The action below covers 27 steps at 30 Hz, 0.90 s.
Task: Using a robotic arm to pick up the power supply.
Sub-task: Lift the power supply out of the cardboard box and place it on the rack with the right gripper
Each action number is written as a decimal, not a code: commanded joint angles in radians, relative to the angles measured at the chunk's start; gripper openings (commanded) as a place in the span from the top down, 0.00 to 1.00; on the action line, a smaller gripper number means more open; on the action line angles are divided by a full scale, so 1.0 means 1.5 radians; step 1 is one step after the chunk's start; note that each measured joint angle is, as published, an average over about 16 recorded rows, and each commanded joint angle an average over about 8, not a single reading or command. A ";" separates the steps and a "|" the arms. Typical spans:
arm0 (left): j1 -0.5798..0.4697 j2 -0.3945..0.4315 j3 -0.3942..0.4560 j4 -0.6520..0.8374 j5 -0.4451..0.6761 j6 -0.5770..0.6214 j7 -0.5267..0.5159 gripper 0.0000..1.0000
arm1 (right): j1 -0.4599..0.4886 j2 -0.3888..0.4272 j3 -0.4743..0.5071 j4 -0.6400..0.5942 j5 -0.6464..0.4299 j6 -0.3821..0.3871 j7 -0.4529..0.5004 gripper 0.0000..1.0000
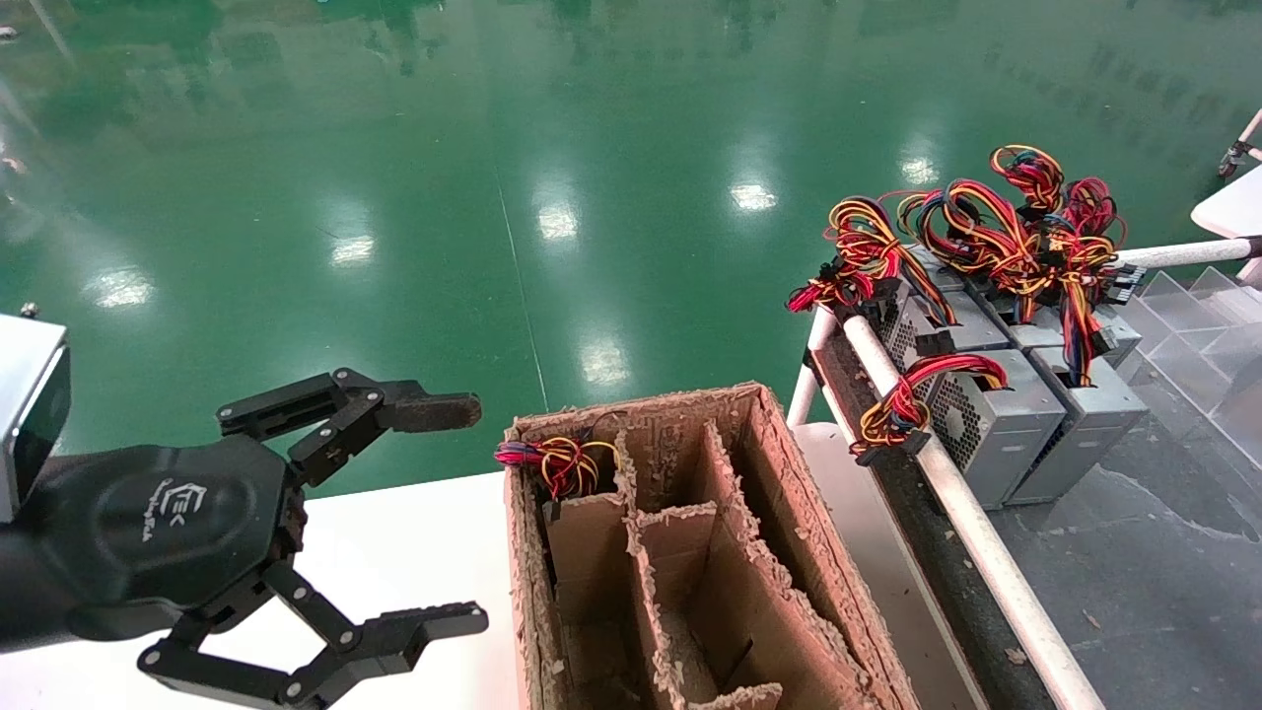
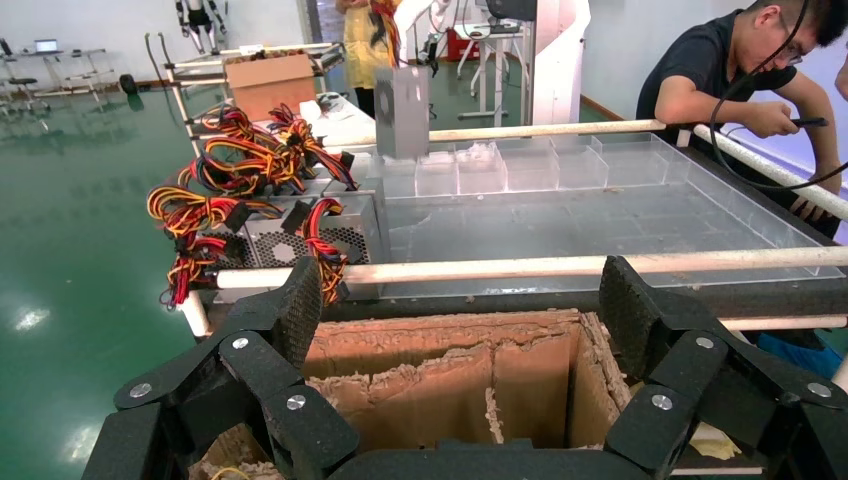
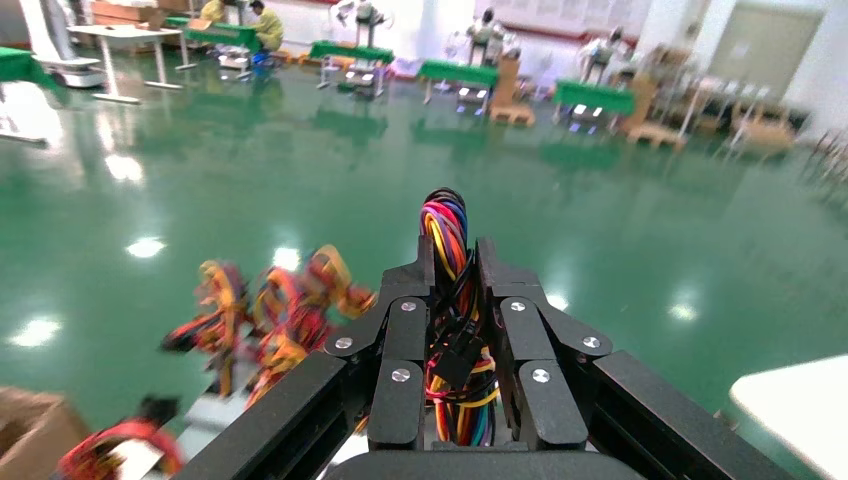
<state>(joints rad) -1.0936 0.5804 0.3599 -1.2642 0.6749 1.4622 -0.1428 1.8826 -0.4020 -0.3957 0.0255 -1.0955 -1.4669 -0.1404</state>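
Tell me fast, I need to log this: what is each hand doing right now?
Left hand: open, empty, beside the cardboard box.
Right hand: closed on a wire bundle; the power supply body hangs below it.

One marking only: a white stylised logo with a line of small lettering under it, too fine to read, printed on the black cylindrical body of the left claw, beside the brown divided cardboard box. No other legible text.
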 commanded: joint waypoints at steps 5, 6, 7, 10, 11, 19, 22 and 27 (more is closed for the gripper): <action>0.000 0.000 0.000 0.000 0.000 0.000 0.000 0.00 | -0.046 -0.018 0.002 -0.049 0.003 -0.010 -0.013 1.00; 0.000 0.000 0.000 0.000 0.000 0.000 0.000 0.00 | -0.053 -0.026 0.002 -0.055 0.003 -0.007 -0.015 1.00; 0.000 0.000 0.000 0.000 0.000 0.000 0.000 0.00 | -0.059 -0.035 0.002 -0.061 0.003 -0.003 -0.017 1.00; 0.000 0.000 0.000 0.000 0.000 0.000 0.000 0.00 | -0.071 -0.060 0.001 -0.068 0.000 0.010 -0.023 1.00; 0.000 0.000 0.000 0.000 0.000 0.000 0.000 0.00 | -0.074 -0.068 0.000 -0.068 -0.001 0.014 -0.024 1.00; 0.000 0.000 0.000 0.000 0.000 0.000 0.000 0.00 | -0.078 -0.111 -0.010 -0.054 -0.016 0.037 -0.019 1.00; 0.000 0.000 0.000 0.000 0.000 0.000 0.000 0.00 | -0.079 -0.119 -0.014 -0.049 -0.021 0.045 -0.017 1.00; 0.000 0.000 0.000 0.000 0.000 0.000 0.000 0.00 | -0.081 -0.112 -0.015 -0.047 -0.024 0.049 -0.013 1.00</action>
<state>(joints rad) -1.0936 0.5803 0.3601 -1.2642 0.6747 1.4621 -0.1427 1.7607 -0.5648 -0.4183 -0.0450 -1.1307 -1.4029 -0.1572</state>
